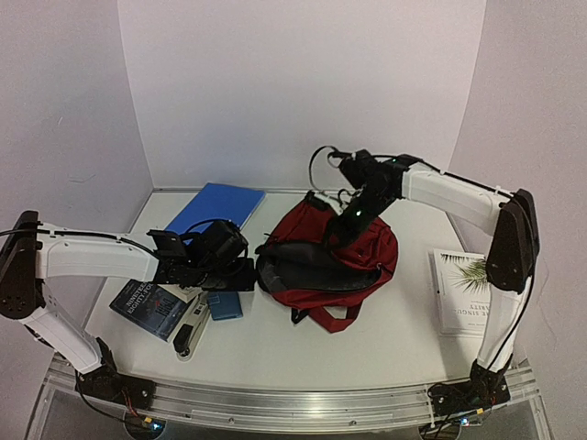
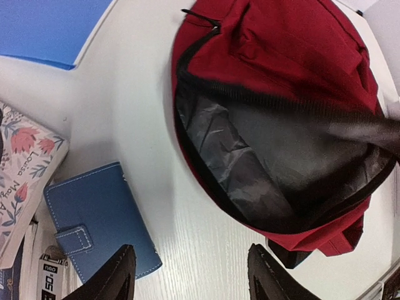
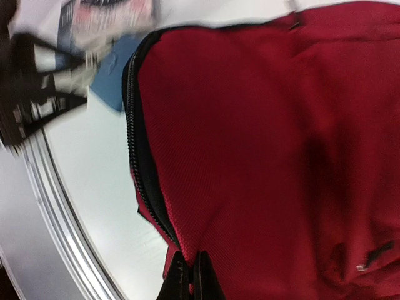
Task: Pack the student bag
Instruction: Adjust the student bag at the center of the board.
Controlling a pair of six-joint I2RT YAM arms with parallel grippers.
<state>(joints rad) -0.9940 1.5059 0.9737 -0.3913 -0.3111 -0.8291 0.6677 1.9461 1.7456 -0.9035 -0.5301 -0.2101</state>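
Observation:
The student bag (image 1: 330, 261) is a dark red backpack lying in the middle of the table, its zipped mouth gaping toward the front and showing grey lining (image 2: 250, 156). My right gripper (image 1: 344, 223) sits on top of the bag near the open edge. In the right wrist view this gripper (image 3: 192, 275) is shut on a pinch of the bag's red fabric (image 3: 262, 125) beside the black zipper. My left gripper (image 1: 246, 272) hovers low to the left of the bag's mouth. Its fingers (image 2: 190, 275) stand open over bare table, with nothing between them.
A blue wallet (image 2: 94, 215) lies just left of my left gripper, beside a floral notebook (image 2: 25, 162). A dark book (image 1: 149, 307) and a black-and-white object (image 1: 190, 332) sit near the front left. A blue folder (image 1: 218, 207) lies at the back, a white palm-print book (image 1: 463, 291) at the right.

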